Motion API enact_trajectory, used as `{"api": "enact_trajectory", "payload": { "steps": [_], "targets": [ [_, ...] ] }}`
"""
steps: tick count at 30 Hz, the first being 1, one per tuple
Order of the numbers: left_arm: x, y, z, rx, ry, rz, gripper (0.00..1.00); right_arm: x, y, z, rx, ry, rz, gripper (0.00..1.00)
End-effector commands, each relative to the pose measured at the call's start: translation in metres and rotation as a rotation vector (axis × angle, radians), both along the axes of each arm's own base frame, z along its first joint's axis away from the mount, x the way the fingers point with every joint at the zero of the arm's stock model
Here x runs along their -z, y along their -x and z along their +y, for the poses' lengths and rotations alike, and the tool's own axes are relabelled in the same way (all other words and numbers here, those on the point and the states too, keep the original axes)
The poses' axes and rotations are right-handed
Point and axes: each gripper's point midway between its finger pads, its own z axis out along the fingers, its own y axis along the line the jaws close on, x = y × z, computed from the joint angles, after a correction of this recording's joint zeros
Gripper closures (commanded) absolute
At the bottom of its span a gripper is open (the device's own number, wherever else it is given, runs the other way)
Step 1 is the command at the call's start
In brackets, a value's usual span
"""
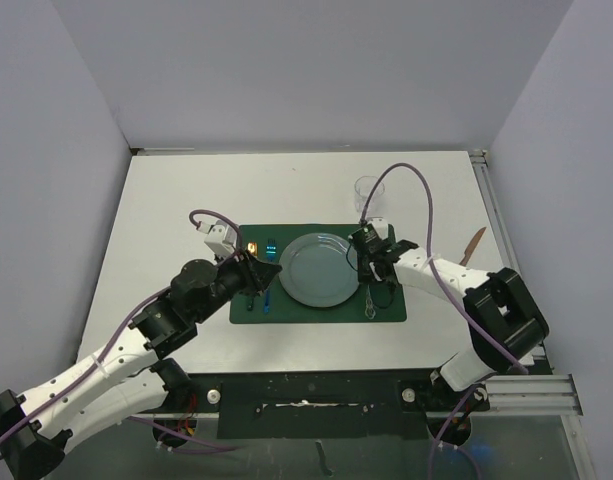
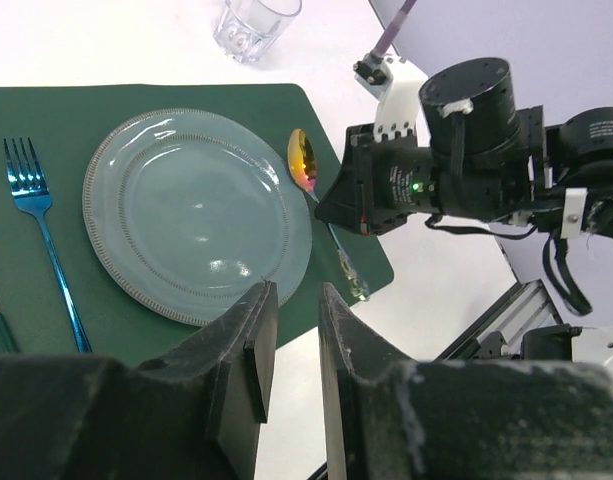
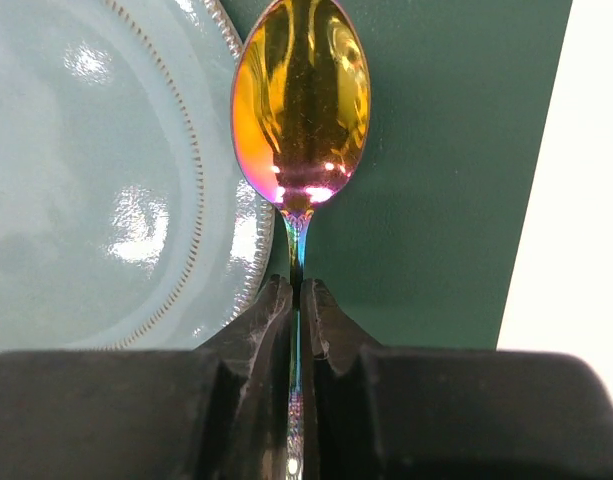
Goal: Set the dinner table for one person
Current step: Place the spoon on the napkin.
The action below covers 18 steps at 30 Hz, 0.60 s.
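Right wrist view: spoon (image 3: 301,110) bowl beside plate (image 3: 106,170) rim, bare placemat (image 3: 456,170) rightward.

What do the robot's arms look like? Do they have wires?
Both arms have white links and chunky black round joints: the left arm and the right arm. A purple cable runs along each one. The left gripper and right gripper are black, each with two flat fingers. A tiny green light glows on the right wrist.

free: dinner table (image 1: 176,200) far L | obst: plate (image 1: 319,270), glass (image 1: 367,190)
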Motion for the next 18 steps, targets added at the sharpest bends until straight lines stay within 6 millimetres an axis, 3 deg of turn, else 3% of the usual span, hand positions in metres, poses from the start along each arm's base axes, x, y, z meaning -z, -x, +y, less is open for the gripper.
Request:
{"api": "enact_trajectory", "payload": {
  "steps": [1,9,18],
  "targets": [
    [-0.029,-0.001,0.000,-0.005,0.045,-0.059,0.80,-0.008,-0.013,0.000,0.094,0.075,-0.093,1.00],
    [-0.026,0.000,0.001,-0.004,0.054,-0.053,0.80,-0.010,-0.013,0.003,0.135,0.096,-0.116,1.00],
    [-0.025,0.002,-0.004,0.013,0.076,-0.044,0.80,-0.025,-0.024,-0.010,0.196,0.151,-0.180,1.00]
  ]
}}
